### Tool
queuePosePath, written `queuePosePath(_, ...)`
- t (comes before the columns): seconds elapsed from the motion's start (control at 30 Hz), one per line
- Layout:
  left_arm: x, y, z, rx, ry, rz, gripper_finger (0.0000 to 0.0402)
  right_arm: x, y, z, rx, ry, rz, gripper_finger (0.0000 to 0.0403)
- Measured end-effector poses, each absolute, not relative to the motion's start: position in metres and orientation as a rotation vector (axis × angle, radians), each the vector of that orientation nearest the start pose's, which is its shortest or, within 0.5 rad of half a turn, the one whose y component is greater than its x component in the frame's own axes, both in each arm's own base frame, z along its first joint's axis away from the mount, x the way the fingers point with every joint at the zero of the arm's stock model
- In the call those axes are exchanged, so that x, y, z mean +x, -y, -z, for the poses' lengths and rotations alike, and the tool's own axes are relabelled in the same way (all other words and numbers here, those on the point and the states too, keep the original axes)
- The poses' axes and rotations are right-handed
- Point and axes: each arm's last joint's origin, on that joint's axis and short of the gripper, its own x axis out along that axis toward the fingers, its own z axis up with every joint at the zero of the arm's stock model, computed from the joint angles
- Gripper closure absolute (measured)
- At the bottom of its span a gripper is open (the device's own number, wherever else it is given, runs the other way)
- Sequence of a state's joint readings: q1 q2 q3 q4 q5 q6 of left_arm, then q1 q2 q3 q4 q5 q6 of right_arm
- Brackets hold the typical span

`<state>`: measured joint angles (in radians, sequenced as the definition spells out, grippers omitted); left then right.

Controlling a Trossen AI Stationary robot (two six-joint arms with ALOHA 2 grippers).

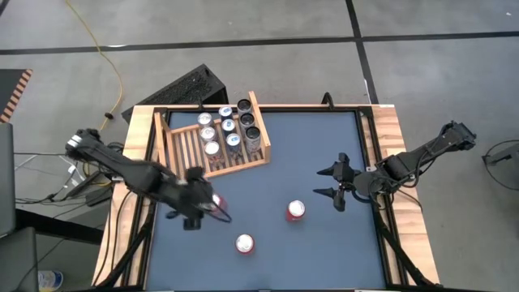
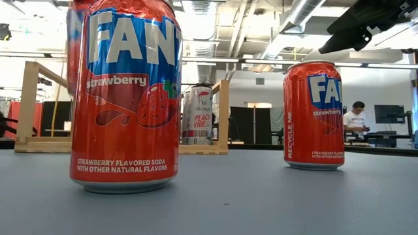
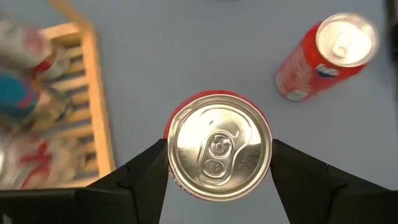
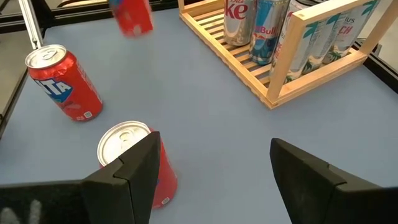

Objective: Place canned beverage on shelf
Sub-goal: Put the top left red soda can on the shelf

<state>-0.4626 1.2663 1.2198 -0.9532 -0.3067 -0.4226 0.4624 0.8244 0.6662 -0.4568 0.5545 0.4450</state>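
Left gripper [image 3: 219,163] clamps a red can [image 3: 219,154] near the shelf [image 1: 182,146]; a shallow grip might slip.

We see a blue-grey table [image 1: 324,251] with light wooden strips [image 1: 409,219] along its left and right sides. Just beyond its far left corner a black ridged box [image 1: 182,88] sits on the grey floor [image 1: 268,20]. A yellow cable [image 1: 101,49] snakes over that floor, far left. In the room behind the table, seen level across it, a person [image 2: 356,121] in a white top stands at the right, near a dark screen [image 2: 389,114]. Pipes and ducts [image 2: 300,13] run under the ceiling.
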Motion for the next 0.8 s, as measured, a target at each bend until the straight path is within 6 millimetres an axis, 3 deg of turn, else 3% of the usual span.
queuePosePath(0.13,0.183,0.074,-0.347,-0.106,-0.868,-0.187,0.017,0.157,-0.061,-0.265,0.129,-0.504,0.204,0.0127)
queuePosePath(0.33,0.15,0.045,-0.366,-0.172,-0.751,-0.343,0.0172,0.157,-0.061,-0.264,0.123,-0.505,0.208,0.0127)
queuePosePath(0.8,0.143,-0.012,-0.366,-0.176,-0.826,-0.529,0.0172,0.155,-0.06,-0.262,0.097,-0.531,0.228,0.0127)
